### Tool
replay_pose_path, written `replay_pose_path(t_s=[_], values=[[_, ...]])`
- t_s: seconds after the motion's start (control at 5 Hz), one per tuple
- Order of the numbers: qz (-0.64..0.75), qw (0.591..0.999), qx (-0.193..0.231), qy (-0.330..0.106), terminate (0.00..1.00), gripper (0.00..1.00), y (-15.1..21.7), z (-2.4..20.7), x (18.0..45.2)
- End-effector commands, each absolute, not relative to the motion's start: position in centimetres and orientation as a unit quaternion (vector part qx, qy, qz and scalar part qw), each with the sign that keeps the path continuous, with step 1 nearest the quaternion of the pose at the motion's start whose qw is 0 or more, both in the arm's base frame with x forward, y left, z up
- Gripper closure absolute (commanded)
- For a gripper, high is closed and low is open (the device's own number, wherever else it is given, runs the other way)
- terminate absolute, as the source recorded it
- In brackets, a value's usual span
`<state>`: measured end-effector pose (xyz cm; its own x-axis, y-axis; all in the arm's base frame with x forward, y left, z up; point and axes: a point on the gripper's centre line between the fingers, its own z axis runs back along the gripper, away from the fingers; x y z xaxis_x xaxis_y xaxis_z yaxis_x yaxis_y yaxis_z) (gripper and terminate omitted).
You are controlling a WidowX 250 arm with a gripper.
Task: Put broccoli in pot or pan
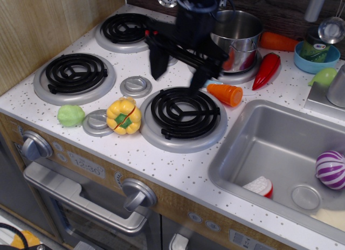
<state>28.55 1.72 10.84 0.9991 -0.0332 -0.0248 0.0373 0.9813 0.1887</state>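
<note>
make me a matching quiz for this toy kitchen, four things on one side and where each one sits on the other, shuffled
Things:
1. broccoli
2. pot
3. striped onion
4. yellow pepper

Places:
A. in the sink
B. on the back right burner
C. at the counter's front left, left of the pepper
D. between a stove knob and the front right burner

Pairs: 1-C, 2-B, 3-A, 4-D
</note>
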Motion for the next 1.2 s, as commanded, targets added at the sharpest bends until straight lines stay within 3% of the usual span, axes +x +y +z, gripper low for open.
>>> replay_pose_path(t_s=[0.0, 0.2, 0.6, 0.8, 1.0], values=[[-0.033, 0.991, 0.124, -0.023, 0.0, 0.0, 7.3, 14.3, 25.0], [-0.036, 0.991, 0.125, -0.044, 0.0, 0.0, 9.9, 13.3, 23.7], [-0.052, 0.988, 0.118, -0.089, 0.0, 0.0, 11.9, 8.6, 24.9], [-0.077, 0.987, 0.106, -0.098, 0.0, 0.0, 14.1, 6.8, 25.1], [-0.093, 0.984, 0.125, -0.092, 0.0, 0.0, 15.1, 6.2, 24.9]])
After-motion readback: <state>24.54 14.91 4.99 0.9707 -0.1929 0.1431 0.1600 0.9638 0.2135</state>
